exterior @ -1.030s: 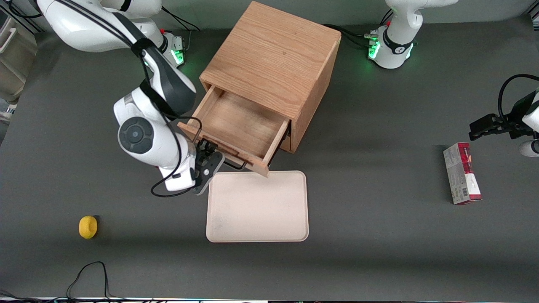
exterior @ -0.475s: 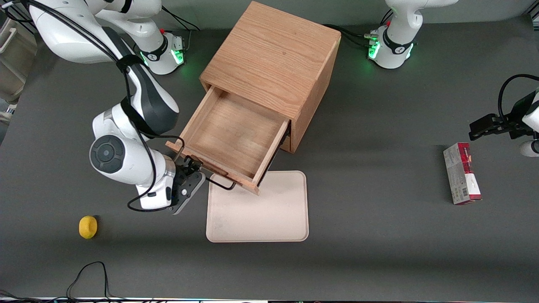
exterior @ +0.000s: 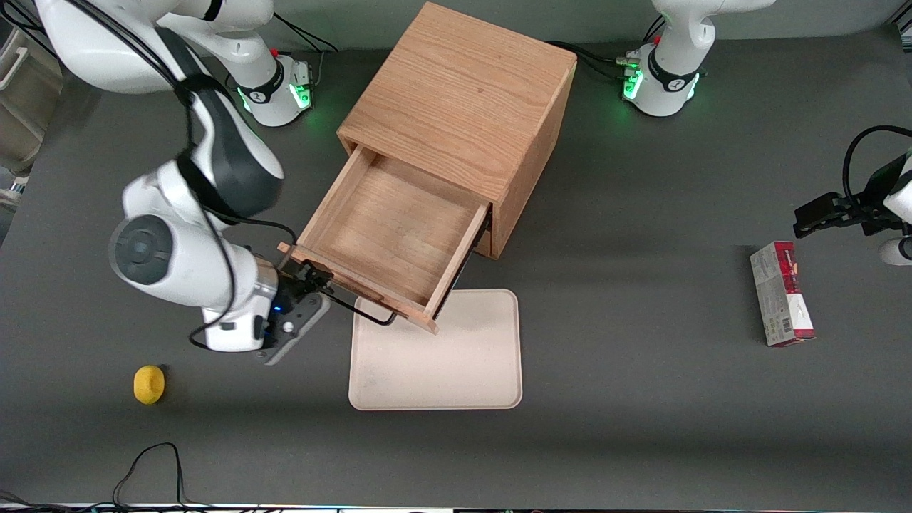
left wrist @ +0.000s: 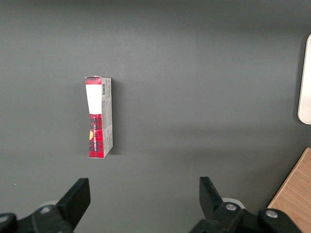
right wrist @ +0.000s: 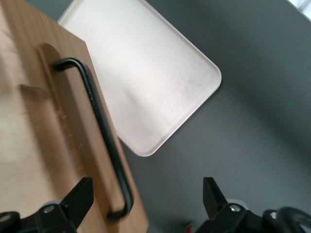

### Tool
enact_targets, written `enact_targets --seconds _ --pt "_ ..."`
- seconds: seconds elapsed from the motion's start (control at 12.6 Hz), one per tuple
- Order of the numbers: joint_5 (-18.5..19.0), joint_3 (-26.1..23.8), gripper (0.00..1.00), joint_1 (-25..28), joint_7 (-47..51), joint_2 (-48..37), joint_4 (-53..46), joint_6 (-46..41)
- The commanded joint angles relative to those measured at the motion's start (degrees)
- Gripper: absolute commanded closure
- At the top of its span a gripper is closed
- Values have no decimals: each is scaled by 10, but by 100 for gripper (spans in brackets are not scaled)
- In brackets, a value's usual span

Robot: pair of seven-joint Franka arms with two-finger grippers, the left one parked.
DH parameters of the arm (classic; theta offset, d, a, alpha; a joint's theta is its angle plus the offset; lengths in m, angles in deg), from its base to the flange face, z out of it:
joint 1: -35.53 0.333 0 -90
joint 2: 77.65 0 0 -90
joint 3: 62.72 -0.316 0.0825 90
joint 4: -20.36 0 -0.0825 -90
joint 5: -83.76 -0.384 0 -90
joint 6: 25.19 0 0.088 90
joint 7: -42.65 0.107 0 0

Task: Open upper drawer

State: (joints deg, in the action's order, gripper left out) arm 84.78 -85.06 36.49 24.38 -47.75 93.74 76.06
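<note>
Gripper (right wrist: 146,206) fingers spread apart, holding nothing, just beside the handle (right wrist: 99,131) end. Upper drawer (exterior: 385,231) stands pulled well out of the cabinet (exterior: 463,107) over the tray (exterior: 456,356). Judged rigid, light (bar offers firm purchase).

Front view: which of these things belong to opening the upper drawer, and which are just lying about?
In the job:
upper drawer, pulled well out of the oak cabinet
its black bar handle
claw, open, at the handle's end

Lying about:
beige tray
yellow object
red-and-white box
</note>
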Motion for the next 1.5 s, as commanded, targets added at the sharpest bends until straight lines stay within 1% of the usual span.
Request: enact_targets --seconds 0.0,0.16,0.32,0.4,0.48,0.55,0.63,0.71,0.87,1.11,1.43 --pt "-85 89 0 -2 23 -100 36 -44" --pt "-86 143 0 -3 52 -191 121 -47" --pt "-86 189 0 -3 74 -294 232 -46" --pt "-86 206 0 -2 92 -343 286 -46" --pt "-83 213 0 -2 117 -392 335 -45" --pt "-68 213 0 -2 173 -434 376 -46" --pt "-36 208 0 -1 224 -458 395 -52" --pt "-20 208 0 -2 237 -459 389 -78" --pt "-18 217 0 -7 242 -449 377 -86" --pt "-16 225 0 -13 272 -404 340 -80" --pt "-17 229 0 -11 270 -411 320 -86"
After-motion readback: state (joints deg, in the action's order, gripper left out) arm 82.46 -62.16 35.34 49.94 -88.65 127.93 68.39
